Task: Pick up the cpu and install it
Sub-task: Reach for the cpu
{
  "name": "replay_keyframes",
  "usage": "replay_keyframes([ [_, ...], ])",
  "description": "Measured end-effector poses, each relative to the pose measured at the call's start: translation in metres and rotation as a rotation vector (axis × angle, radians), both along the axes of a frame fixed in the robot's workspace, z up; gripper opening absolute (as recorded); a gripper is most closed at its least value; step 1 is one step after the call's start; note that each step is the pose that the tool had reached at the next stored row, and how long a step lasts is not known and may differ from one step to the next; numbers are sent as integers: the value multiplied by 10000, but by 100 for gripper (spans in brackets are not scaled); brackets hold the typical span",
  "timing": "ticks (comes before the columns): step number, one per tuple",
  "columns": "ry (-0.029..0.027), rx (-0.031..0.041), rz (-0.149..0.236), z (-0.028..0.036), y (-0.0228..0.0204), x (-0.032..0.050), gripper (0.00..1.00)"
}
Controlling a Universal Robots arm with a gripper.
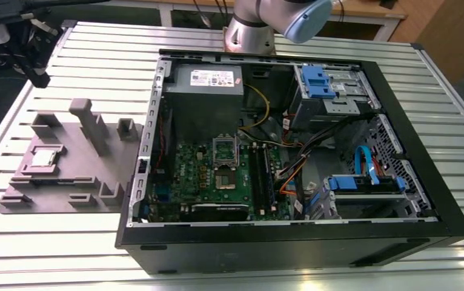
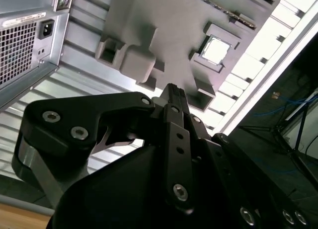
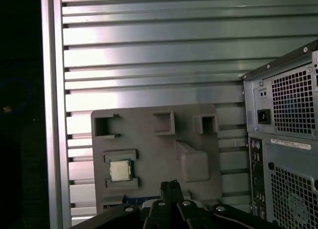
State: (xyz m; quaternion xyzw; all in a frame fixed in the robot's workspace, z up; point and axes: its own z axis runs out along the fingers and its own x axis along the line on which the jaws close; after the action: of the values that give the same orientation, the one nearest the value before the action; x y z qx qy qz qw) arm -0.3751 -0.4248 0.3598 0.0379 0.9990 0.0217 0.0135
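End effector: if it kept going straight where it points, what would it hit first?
Probably the tray, beside the cpu rather than on it: in the first wrist view the end effector lines up with bare tray. Depth is unclear.

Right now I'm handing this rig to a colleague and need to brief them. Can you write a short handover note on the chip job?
Gripper: shut, holding nothing. In both wrist views it points toward the grey tray and is apart from the chip.
Chip: lies flat in its square pocket in the tray. The tray sits on the slatted table, at the exterior view's left of the open computer case.
Done: nothing that shows; the chip is not picked up.
Left: the pickup, and the install on the green board inside the case.
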Motion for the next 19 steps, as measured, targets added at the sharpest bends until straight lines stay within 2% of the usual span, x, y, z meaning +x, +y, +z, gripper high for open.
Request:
replay_keyframes([
  [7,1,0,0,-116,-45,-72,10],
  [19,1,-1,0,-265,-143,-112,10],
])
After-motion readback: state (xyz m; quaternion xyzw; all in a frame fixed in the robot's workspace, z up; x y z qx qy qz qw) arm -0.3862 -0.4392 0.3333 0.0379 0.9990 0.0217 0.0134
